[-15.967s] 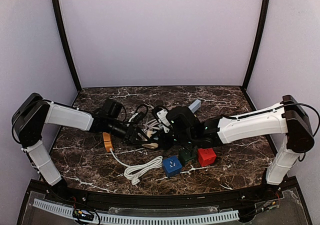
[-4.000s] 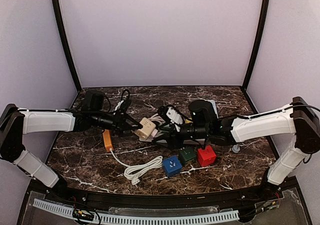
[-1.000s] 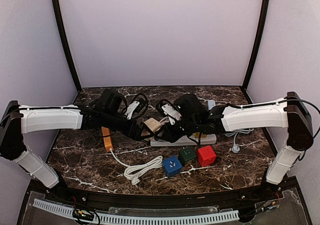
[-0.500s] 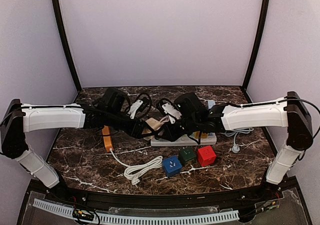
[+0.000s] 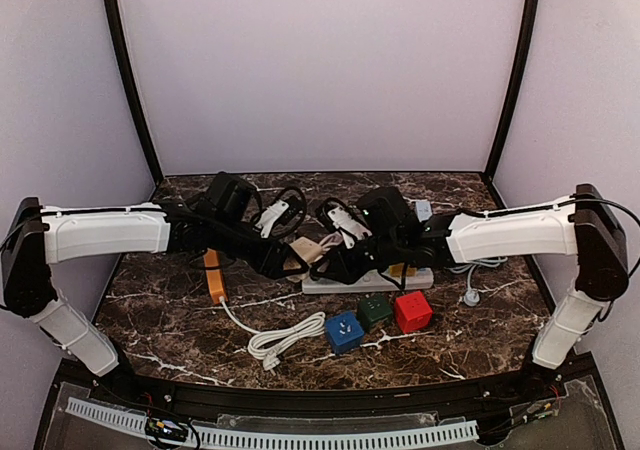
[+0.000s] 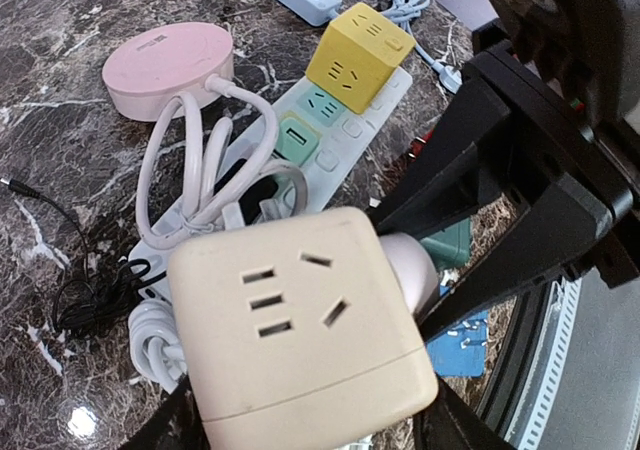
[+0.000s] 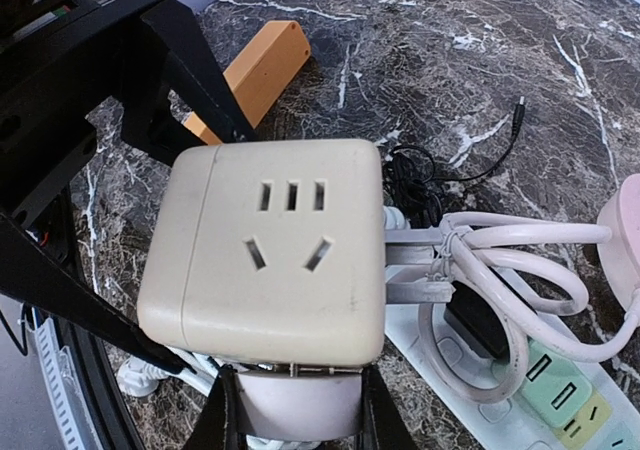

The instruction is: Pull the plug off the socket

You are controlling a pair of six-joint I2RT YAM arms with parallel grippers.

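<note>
Your left gripper [image 6: 305, 425] is clamped on the beige cube socket [image 7: 270, 245], a black finger [image 6: 178, 422] pressed to each side of the cube. Your right gripper [image 7: 298, 410] meets it head-on, jaws narrowed around the rounded white plug [image 6: 412, 268]. The plug sits just off one face of the cube, partly pulled out, its metal prongs showing in the gap. The two arms come together at mid-table, and the socket and plug are held between them, just off the left end of the white power strip [image 5: 365, 280] and above a bundle of looped white cord [image 6: 190, 170]. A yellow cube adapter [image 6: 360, 55] is plugged into the strip farther along, next to mint-green switch covers. A pink round puck [image 6: 168, 68] lies beside the strip on the dark marble table [image 5: 170, 320], its white lead running into the bundle. A thin black cable [image 7: 440, 185] trails across the stone near it. An orange block [image 5: 214, 278] rests under your left arm. Toward the near edge, a blue cube [image 5: 343, 331], a green cube [image 5: 375, 312] and a red cube [image 5: 412, 312] stand in a row, and a tied white cord [image 5: 285, 338] lies to their left.
</note>
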